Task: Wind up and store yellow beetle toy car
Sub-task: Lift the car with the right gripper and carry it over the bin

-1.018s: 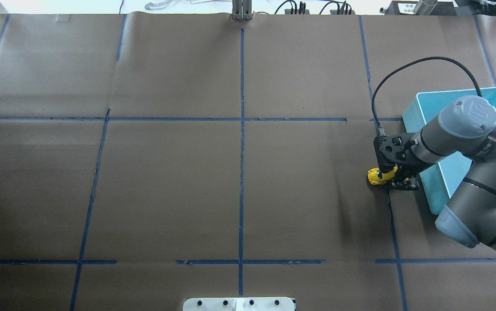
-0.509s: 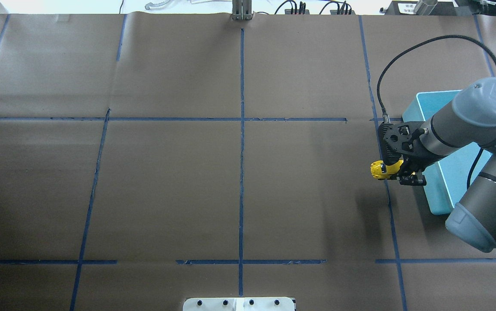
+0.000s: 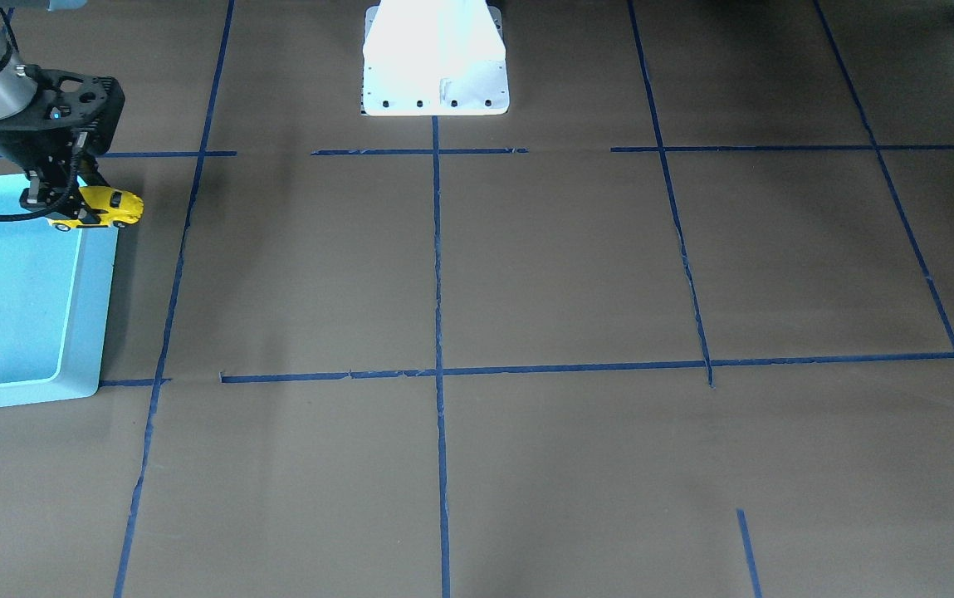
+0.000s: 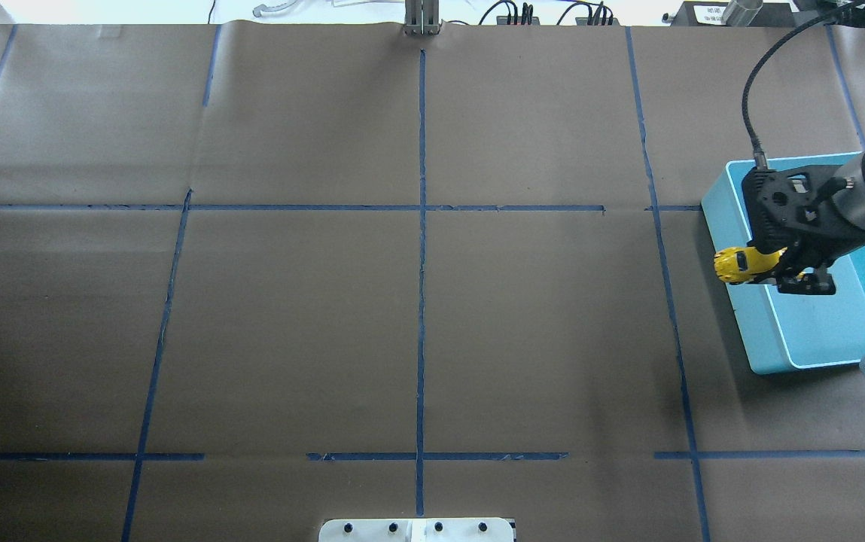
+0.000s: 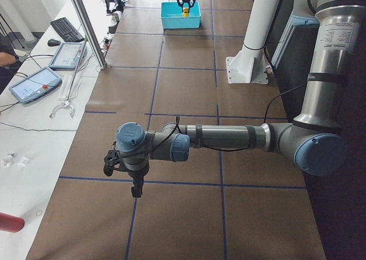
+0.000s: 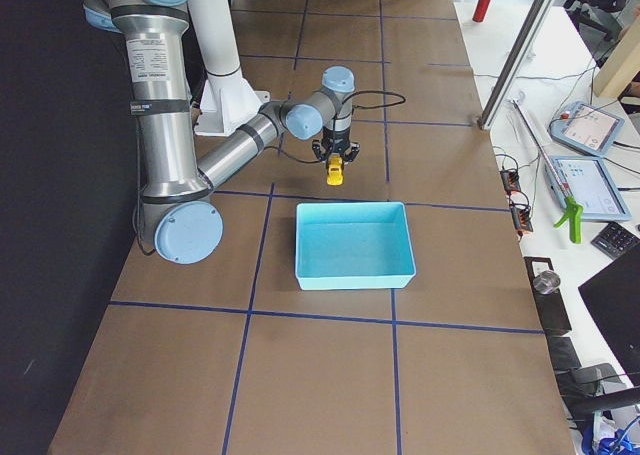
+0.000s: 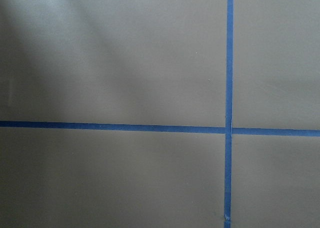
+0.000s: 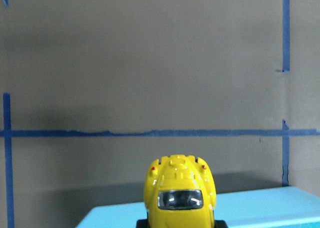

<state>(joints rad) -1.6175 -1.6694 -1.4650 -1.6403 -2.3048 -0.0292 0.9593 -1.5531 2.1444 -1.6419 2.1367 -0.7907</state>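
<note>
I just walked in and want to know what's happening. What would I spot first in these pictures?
The little yellow toy car jumps out first. It is bright against the brown table and pinched by the fingers of the right gripper, on the right side of the overhead view. Right beside it sits the big blue bin, and the car hangs over the bin's edge, not yet inside.

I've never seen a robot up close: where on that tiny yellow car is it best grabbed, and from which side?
Across its two flanks, fingers coming down from above, as the right gripper holds the yellow beetle toy car now. Its roof and nose are rounded and would probably slip; the flanks are narrow-set, opposed faces.
</note>
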